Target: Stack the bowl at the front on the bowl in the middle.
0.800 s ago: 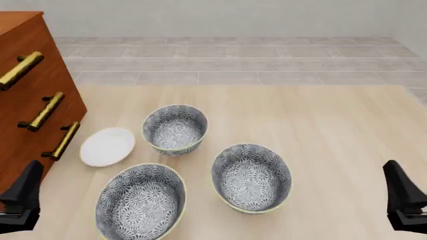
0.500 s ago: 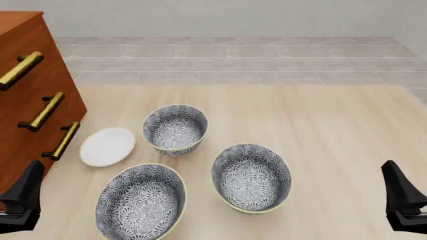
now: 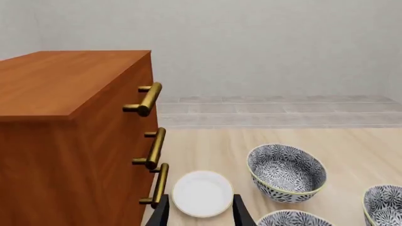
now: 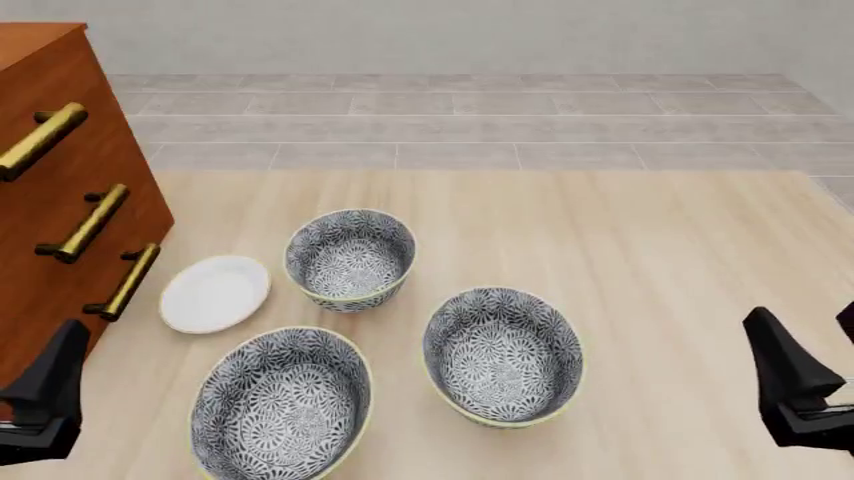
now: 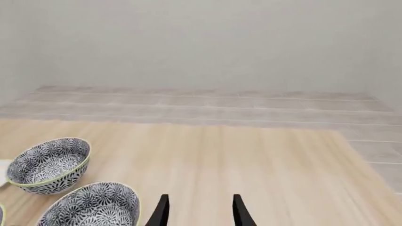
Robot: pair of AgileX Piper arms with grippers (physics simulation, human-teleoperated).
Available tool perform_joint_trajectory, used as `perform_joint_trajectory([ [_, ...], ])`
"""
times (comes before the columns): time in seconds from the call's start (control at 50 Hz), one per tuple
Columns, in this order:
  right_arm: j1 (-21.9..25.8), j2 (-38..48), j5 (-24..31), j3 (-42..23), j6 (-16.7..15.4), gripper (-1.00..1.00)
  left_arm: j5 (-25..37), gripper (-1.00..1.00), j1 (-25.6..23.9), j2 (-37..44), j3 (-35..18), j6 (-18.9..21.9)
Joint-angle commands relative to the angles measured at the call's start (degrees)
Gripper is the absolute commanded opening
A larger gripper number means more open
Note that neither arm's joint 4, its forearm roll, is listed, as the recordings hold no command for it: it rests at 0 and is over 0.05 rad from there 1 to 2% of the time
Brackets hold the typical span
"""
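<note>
Hovering low, my right gripper (image 4: 817,400) had its jaws spread, empty. My left gripper (image 3: 199,214) (also spread) sat well apart from the front bowl (image 4: 280,405) and middle bowl (image 4: 503,355).

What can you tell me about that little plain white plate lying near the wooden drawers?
The small plain white plate is round and shallow, with a smooth, glossy, unpatterned surface that looks like glazed ceramic. It lies flat and upright on the pale wooden table, empty. It sits beside the reddish-brown wooden drawer cabinet, below its brass handles, without visibly touching it. The farthest grey-blue floral bowl stands to its right with a small gap between them. Neither gripper touches it; in the left wrist view it shows between that gripper's fingertips, farther off.
</note>
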Motion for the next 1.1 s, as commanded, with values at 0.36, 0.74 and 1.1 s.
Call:
perform_joint_trajectory([
  [0.36, 7.47, 19.03, -4.87, -8.77, 1.79, 1.00, 0.90, 1.00, -0.10, -0.85, -0.02, 0.01],
  [0.74, 17.71, 35.11, -1.08, -20.12, 3.85, 1.00, 0.64, 1.00, -0.11, -0.52, -0.02, -0.04],
  [1.1, 22.17, 45.89, 3.06, -29.91, 0.53, 1.00, 0.42, 1.00, -0.22, -0.27, 0.02, 0.04],
])
